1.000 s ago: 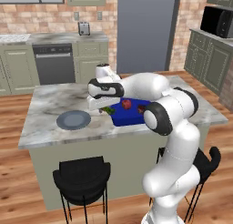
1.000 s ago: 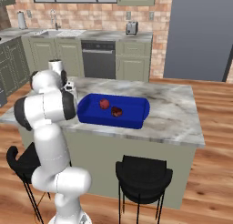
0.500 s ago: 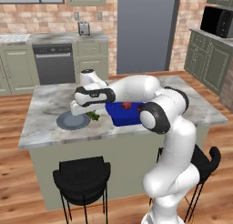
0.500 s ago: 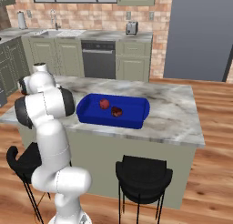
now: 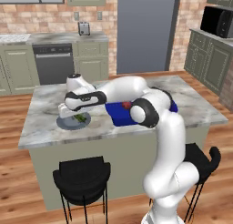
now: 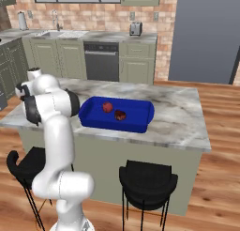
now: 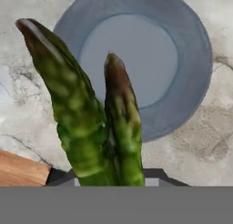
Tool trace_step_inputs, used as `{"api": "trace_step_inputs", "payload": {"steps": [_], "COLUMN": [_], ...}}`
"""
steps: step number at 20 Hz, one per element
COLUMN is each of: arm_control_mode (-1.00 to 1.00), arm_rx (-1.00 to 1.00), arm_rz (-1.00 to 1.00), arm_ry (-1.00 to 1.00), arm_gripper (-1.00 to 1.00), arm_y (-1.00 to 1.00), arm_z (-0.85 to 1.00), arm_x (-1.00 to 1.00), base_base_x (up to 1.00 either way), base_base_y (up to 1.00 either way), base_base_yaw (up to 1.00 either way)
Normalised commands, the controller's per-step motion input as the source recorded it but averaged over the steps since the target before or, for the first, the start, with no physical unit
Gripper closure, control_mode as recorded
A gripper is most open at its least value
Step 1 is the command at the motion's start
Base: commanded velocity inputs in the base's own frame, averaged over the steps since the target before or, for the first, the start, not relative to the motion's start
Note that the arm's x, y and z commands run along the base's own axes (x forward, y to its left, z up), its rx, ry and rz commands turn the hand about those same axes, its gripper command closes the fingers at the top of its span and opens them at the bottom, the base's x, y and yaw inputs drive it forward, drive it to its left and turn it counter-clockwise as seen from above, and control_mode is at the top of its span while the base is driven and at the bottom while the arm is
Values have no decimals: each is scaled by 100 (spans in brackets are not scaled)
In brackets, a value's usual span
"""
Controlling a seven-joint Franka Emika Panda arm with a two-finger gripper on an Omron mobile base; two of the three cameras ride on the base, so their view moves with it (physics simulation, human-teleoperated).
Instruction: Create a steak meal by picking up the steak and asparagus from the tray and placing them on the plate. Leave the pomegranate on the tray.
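Asparagus [image 7: 98, 123] was what your gripper [image 5: 73, 114] had clamped between its jaws: in the hand view two thick green spears rose from the bottom edge, their dark tips reaching up across the round grey-blue plate [image 7: 191, 59] below. You had the hand over that plate, which sat on the marble island counter [image 5: 45, 100] near its left end; in the left base view a bit of green showed at the plate [image 5: 63, 124] under the hand. Nothing lay on the plate's lighter centre in the hand view.

To the right of the plate you had the deep-blue tray [image 6: 93, 113], close beside it. On the tray floor the round red pomegranate [image 6: 108, 106] and the darker, flatter steak [image 6: 120, 115] sat just beside each other, the steak nearer the front rim. In the left base view your arm's own white links crossed in front of most of the tray [image 5: 117, 114], so little of its contents showed there.

Two black stools [image 6: 147, 182] stood against the near side of the island. Behind it you could see a dishwasher [image 6: 101, 61] in the green cabinets, a toaster [image 6: 136, 28] on the back counter, and a microwave [image 5: 217, 21] at the far right.
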Motion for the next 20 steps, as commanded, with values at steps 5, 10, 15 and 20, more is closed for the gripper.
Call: {"api": "trace_step_inputs", "payload": {"steps": [5, 10, 15, 20], "arm_control_mode": [-100, -100, -100, -100], "arm_rx": [0, 0, 0, 0], "arm_rz": [0, 0, 0, 0], "arm_ry": [0, 0, 0, 0], "arm_gripper": [100, 100, 100, 100], "arm_y": [32, 17, 1, 0], "arm_z": [-28, -30, -31, -24], "arm_x": [41, 28, 9, 8], "base_base_x": [0, 0, 0, 0], "base_base_y": [0, 0, 0, 0], "base_base_yaw": [0, 0, 0, 0]}}
